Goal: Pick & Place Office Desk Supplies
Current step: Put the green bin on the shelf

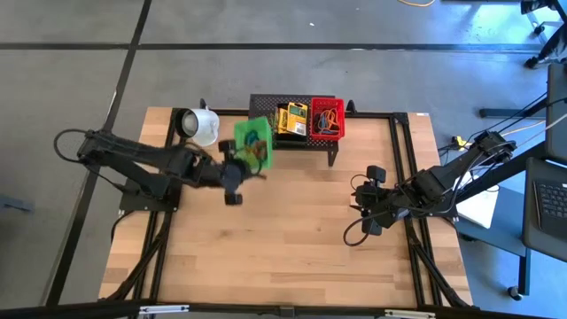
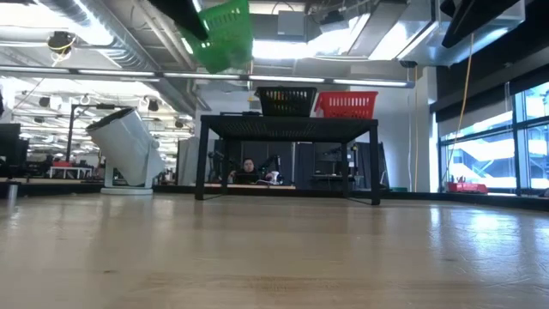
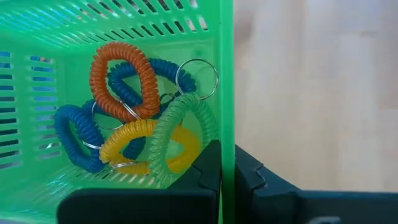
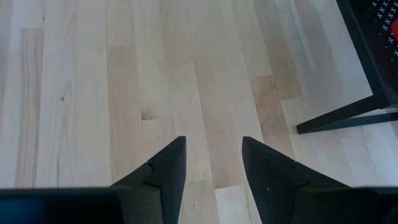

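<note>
Carrying: left tool (image 3: 227, 186) clamped on the wall of the green basket (image 1: 253, 142), lifted clear of the desk (image 1: 292, 239).
Contents: coiled loops (image 3: 134, 115) lie inside it.
Destination: black mesh shelf (image 1: 292, 142), at three o'clock of the basket; next move probably needs a level set-down beside the black basket (image 1: 326, 118).
Waiting: right tool (image 4: 213, 171), fingers apart, empty.
Hidden: yellow boxes (image 1: 293, 117) only partly visible.

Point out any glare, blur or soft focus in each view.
Low view: bright ceiling lights and windows wash out the background, sheen runs across the table, its nearest strip is soft. Left wrist view: green basket wall slightly blurred up close, coil loops sharp. Right wrist view: soft glare on the wood. High view: even light, little shadow.
</note>
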Robot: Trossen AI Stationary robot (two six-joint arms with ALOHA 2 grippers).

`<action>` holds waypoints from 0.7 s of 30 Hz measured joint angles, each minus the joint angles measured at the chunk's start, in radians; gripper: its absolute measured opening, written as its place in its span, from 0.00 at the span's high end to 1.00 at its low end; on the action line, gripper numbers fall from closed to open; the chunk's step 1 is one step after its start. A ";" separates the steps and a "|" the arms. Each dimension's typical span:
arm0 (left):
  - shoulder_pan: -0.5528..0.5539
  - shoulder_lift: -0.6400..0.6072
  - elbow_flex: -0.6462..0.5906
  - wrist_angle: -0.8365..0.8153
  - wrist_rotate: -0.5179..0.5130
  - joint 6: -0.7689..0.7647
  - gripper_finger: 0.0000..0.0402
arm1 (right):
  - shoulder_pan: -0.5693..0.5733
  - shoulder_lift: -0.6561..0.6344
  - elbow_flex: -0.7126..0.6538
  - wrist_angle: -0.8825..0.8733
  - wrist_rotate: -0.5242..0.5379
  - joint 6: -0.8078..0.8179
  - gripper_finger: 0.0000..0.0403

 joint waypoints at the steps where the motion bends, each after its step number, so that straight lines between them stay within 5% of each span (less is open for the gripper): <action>1: 0.029 -0.001 0.012 -0.017 0.004 -0.011 0.99 | 0.000 0.000 0.000 0.000 0.000 0.000 0.61; 12: 0.387 0.007 0.022 -0.041 0.239 0.219 0.99 | 0.000 0.000 0.000 0.000 0.000 0.000 0.61; 21: 0.506 0.082 0.022 -0.037 0.301 0.316 0.99 | 0.000 0.000 0.000 0.000 0.000 -0.003 0.61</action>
